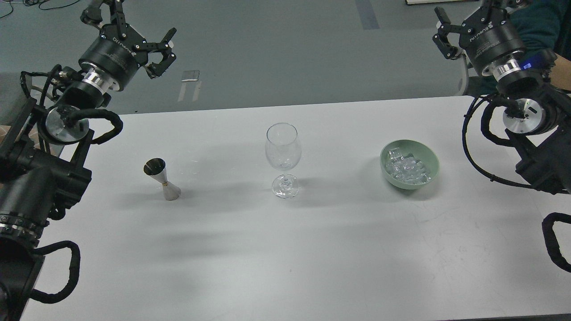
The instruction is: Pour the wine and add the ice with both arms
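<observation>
A clear stemmed wine glass stands upright and looks empty at the middle of the white table. A steel jigger stands to its left. A pale green bowl to its right holds several clear ice cubes. My left gripper is raised beyond the table's far left corner, open and empty, well above and behind the jigger. My right gripper is raised beyond the far right corner, open and empty, up and behind the bowl.
The table's far edge runs just behind the glass, with grey floor beyond it. A small metal plate lies on that floor. A person in dark teal is at the top right, behind my right arm.
</observation>
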Controlling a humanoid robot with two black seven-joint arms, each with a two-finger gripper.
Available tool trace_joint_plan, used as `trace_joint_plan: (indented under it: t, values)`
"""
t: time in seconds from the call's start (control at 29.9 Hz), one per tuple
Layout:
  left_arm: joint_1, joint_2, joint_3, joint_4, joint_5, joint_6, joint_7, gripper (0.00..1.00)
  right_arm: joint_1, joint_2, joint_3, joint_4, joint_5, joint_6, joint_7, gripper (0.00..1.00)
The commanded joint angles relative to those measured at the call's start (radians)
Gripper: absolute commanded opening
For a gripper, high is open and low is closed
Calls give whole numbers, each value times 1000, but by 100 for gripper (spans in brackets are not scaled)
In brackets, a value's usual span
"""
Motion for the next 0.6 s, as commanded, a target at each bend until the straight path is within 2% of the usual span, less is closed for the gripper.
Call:
trace_joint_plan:
  t: [0.0, 0.07, 0.13, 0.57]
  values:
    - [4, -8, 0, -5, 69, -4, -43, 98, 0, 0, -1, -8, -2, 0, -1, 100]
    - [12, -14, -1, -17, 149, -4, -92, 98, 0, 2, -1, -10, -2, 0, -1, 100]
    - [19, -13, -3, -34, 191, -4, -114, 98, 0, 2, -1, -8, -2, 0, -1, 100]
    - [33, -13, -6, -112, 90, 11, -105, 98, 8, -4, -1, -6, -2, 0, -1, 100]
